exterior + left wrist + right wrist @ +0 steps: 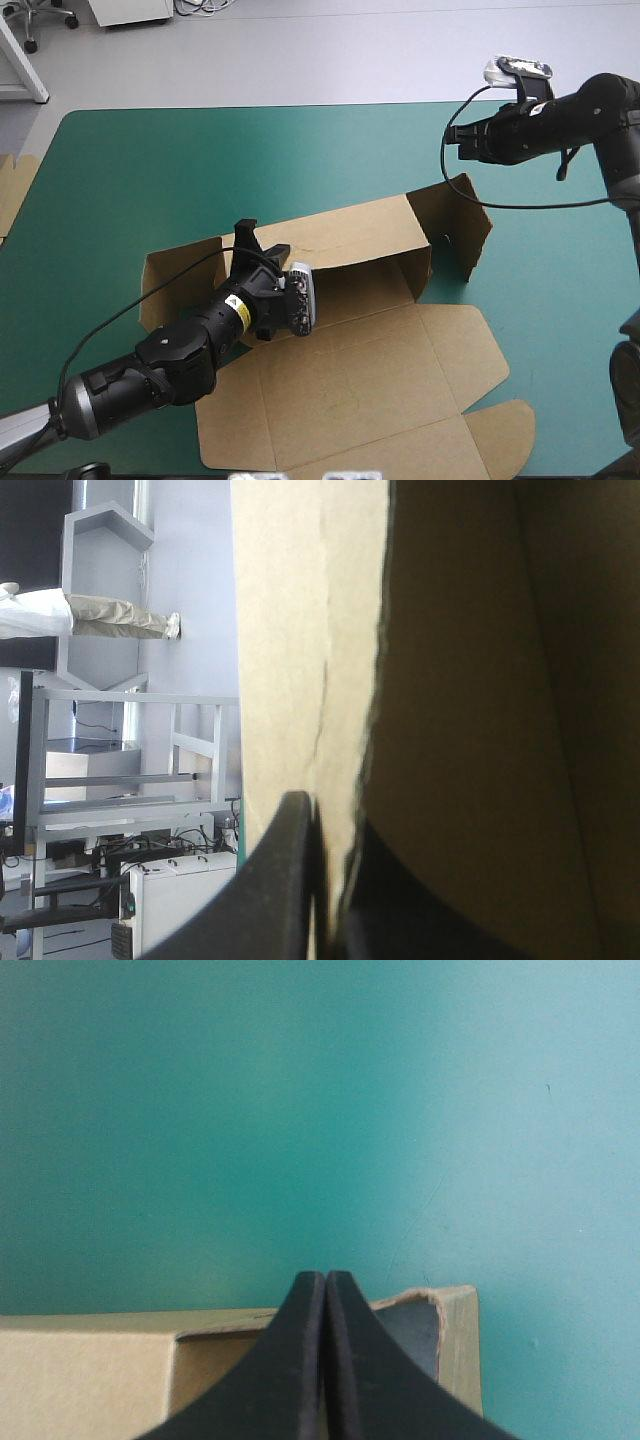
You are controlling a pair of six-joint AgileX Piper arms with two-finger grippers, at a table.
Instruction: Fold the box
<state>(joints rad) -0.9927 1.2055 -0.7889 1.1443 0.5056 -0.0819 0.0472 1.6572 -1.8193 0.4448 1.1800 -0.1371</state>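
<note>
One brown box [350,390] sits mid-frame on the teal-green table [150,160], its long rear wall raised and its lid flat at lower right. Of two end effectors, the left end effector [246,232] pinches that wall's top edge. The right end effector [325,1278], closed and empty, hovers at upper right. One spare board edge [15,190] shows at far left.

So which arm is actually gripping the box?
The left end effector, pinching the box by its raised wall; the right end effector is shut, clear of it.
</note>
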